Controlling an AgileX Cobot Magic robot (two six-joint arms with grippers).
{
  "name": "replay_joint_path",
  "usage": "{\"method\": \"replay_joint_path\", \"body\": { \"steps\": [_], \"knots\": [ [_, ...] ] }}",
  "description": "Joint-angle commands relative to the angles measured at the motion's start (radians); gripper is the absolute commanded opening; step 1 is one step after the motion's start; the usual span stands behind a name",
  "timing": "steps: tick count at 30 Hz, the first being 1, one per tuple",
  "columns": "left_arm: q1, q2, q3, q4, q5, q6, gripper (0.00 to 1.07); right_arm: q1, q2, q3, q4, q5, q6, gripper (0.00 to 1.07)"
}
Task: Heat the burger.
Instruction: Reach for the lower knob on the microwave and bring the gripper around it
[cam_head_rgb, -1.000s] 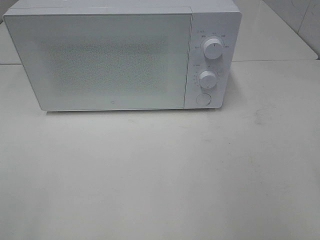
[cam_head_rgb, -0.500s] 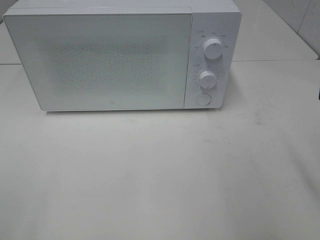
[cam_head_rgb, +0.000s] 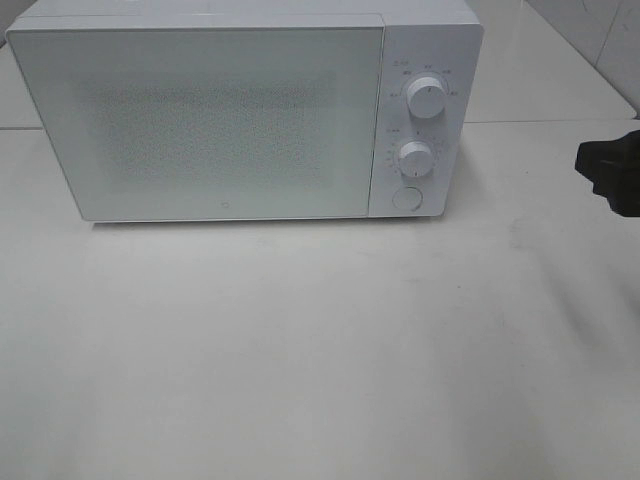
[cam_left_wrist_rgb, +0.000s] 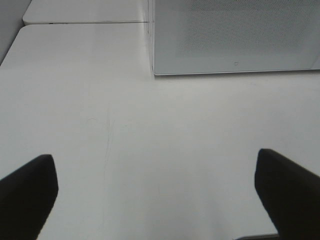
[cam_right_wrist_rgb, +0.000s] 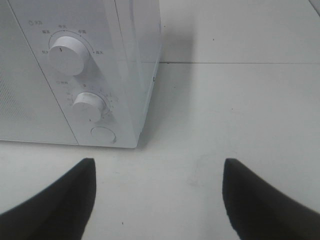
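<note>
**High view and both wrist views.** We see a white microwave (cam_head_rgb: 230, 110) standing at the far side of a pale table (cam_head_rgb: 320, 350). Its door (cam_head_rgb: 200, 120) is shut and sits flush with the control panel (cam_head_rgb: 445, 40) on its right. The door's window is a fine dotted mesh, and we can make out nothing of the chamber through it.

The panel carries an upper knob (cam_head_rgb: 428, 97), a lower knob (cam_head_rgb: 414, 156) and, below them, a round button (cam_head_rgb: 406, 197). A seam (cam_head_rgb: 550, 122) crosses the table top to the right of the oven. Faint scuff lines (cam_left_wrist_rgb: 107, 140) mark the surface in front of it.

The burger shows in none of the views, and we cannot tell whether it lies behind the shut door. That door is the one thing standing between both grippers and the chamber.

The left gripper (cam_left_wrist_rgb: 154, 157) has its fingers spread wide, with only table surface between them. It faces the door's lower left corner and is well apart from it.

The right gripper (cam_right_wrist_rgb: 158, 162) also has its fingers parted and pinches nothing. It faces the panel's front right corner, near the round button but clear of it. In the high view it appears only as a dark shape at the right edge, well to the right of the microwave.
</note>
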Motion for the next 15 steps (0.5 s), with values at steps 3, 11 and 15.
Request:
{"method": "replay_joint_path", "body": {
  "steps": [3, 11, 15],
  "knots": [
    [0.002, -0.021, 0.004, -0.008, -0.013, -0.001, 1.00, -0.006, 0.095, 0.005, -0.001, -0.142, -0.006, 0.69],
    [0.002, -0.021, 0.004, -0.008, -0.013, -0.001, 1.00, -0.005, 0.231, 0.073, 0.007, -0.421, -0.058, 0.69],
    [0.002, -0.021, 0.004, -0.008, -0.013, -0.001, 1.00, -0.005, 0.301, 0.125, 0.084, -0.547, -0.100, 0.69]
  ]
}}
